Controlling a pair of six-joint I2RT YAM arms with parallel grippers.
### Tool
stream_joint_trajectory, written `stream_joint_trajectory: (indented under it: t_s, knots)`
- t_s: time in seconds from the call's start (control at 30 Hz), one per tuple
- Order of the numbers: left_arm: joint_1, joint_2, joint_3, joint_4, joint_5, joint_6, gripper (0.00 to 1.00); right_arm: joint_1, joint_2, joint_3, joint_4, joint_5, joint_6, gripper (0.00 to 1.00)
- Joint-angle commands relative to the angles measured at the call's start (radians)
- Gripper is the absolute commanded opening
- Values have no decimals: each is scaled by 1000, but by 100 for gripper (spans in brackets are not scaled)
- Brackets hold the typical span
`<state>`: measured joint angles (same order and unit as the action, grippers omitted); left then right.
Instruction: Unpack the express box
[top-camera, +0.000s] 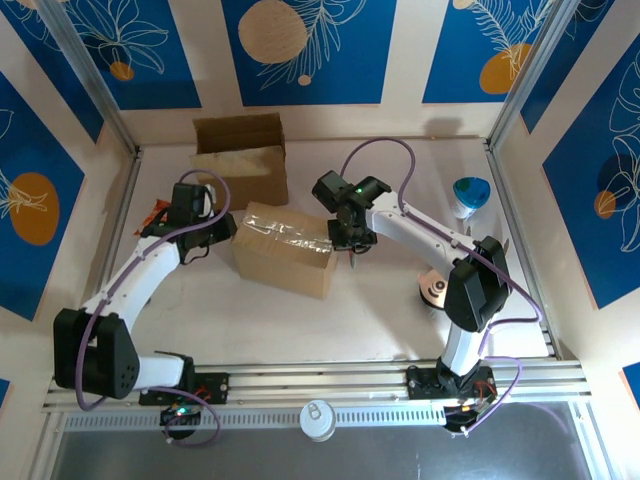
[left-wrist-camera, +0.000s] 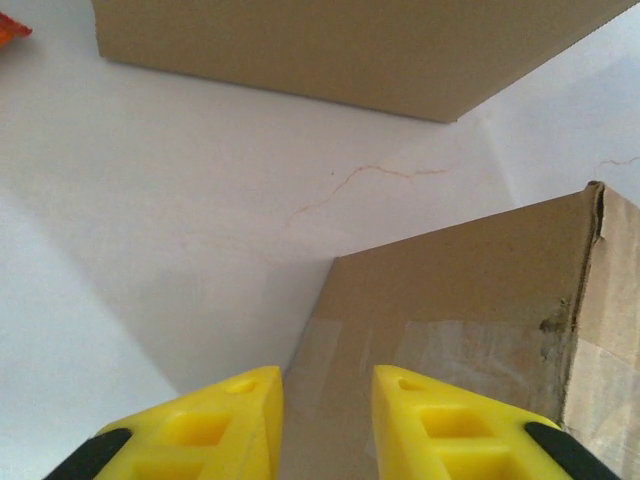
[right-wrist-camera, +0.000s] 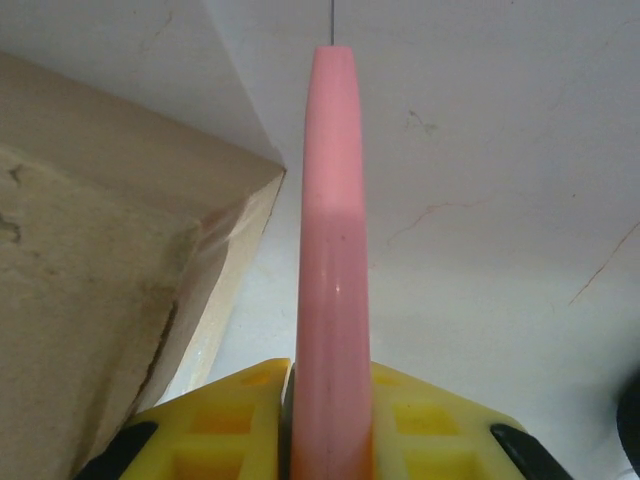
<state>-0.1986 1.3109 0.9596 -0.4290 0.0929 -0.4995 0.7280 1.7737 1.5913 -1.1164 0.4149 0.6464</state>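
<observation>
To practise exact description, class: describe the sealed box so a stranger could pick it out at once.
Look at the white table: two cardboard boxes stand left of its middle. Take the nearer box, lying askew in front of the other. Unlike the open box behind it, its top is shut and sealed with shiny clear tape.

Walls (top-camera: 330, 70): blue leaf-print panels, cream strips.
Surface (top-camera: 370, 310): white, hairline cracks.
Rail (top-camera: 320, 378): aluminium, 6 o'clock.
</observation>
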Motion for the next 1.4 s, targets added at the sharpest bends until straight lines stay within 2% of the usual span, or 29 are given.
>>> stream_joint_trajectory:
  t_s: [0.0,0.27,0.37,0.5,0.57,0.67,0.77,0.93,1.0,1.2,1.37]
  knots:
    - [-44,-16,-13,-19,84,-18,30,15,-5,19,101,-76,-27,0]
    - [-74,-41,-19,-51,40,-28,34,-21,-33,-7,101,-70,-29,0]
    - [-73,-55,-2,-134,-81,-32,39,-25,-52,-24,90,-55,-17,0]
    - [-70,-80,31,-234,-270,-46,53,-25,-96,-72,87,-49,12,0]
    - [-67,-95,46,-253,-329,-47,56,-24,-118,-100,91,-55,25,0]
    - [-62,-111,72,-251,-352,-49,61,-21,-160,-142,91,-62,43,0]
    - [-61,-125,98,-226,-308,-49,64,-15,-206,-174,80,-60,54,0]
    - [-64,-175,48,-13,3,-8,78,-12,-310,-225,64,-64,59,0]
    - [-71,-185,22,55,77,-13,83,-15,-363,-248,66,-93,50,0]
    - [-79,-89,50,64,86,28,87,-35,-493,-315,111,-228,20,0]
    - [-95,-12,64,91,97,33,86,-38,-541,-343,129,-268,27,0]
